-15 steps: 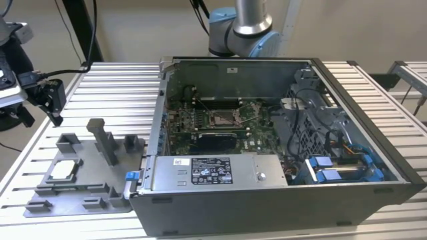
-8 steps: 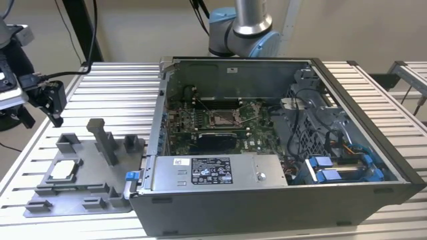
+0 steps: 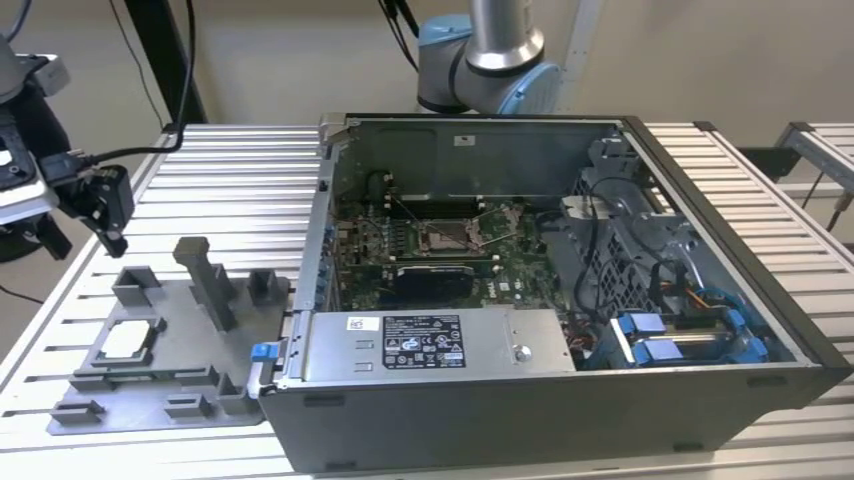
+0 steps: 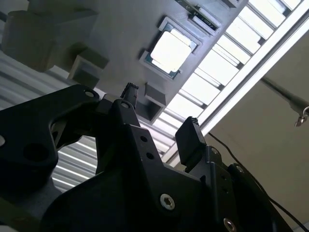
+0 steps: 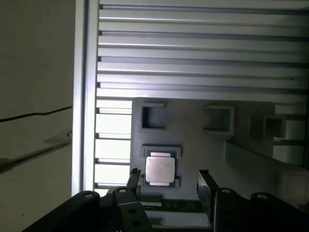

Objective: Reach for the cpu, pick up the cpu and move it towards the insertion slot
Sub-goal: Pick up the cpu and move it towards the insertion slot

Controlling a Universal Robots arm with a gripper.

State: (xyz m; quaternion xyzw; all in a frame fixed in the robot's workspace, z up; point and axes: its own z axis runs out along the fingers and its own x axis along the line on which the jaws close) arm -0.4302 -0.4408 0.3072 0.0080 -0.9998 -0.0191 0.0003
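— End effector [image 3: 104,216] first: what has it got?

— Nothing. Its two fingers [image 4: 190,139] stand wide apart with only air between them. It hangs above the surface [image 3: 227,160] at the exterior view's left, beside the computer case [image 3: 534,420] and over the far end of the grey fixture plate [image 3: 147,405].

— And the cpu?

— One cpu [image 3: 127,340], lying flat in a square recess of that plate, silvery face up, nearer than the end effector and clear of it. In both wrist views it sits beyond the fingertips, untouched: the first wrist view has the end effector [image 5: 168,180] framing the cpu [image 5: 160,169], and the second wrist view has the end effector [image 4: 159,116] short of the cpu [image 4: 170,52].

— Give me the counts.

— One arm [image 3: 494,50], one end effector, one cpu, one case with its side open, one insertion slot [image 3: 447,237] on the board inside, far of the silver box [image 3: 427,345]. The plate carries one tall post [image 3: 207,285] and several low blocks; the first wrist view shows three rectangular frames [image 5: 152,117] in a row on it. Blue plastic parts [image 3: 645,338] fill the case's near right corner, and I can't settle their number.

— Any writing?

— One white label [image 3: 423,343] on the silver box and one small white sticker [image 3: 466,139] on the case's far wall. Both carry dark print too fine to make out. The cpu's face has faint marks in the first wrist view, equally unreadable.
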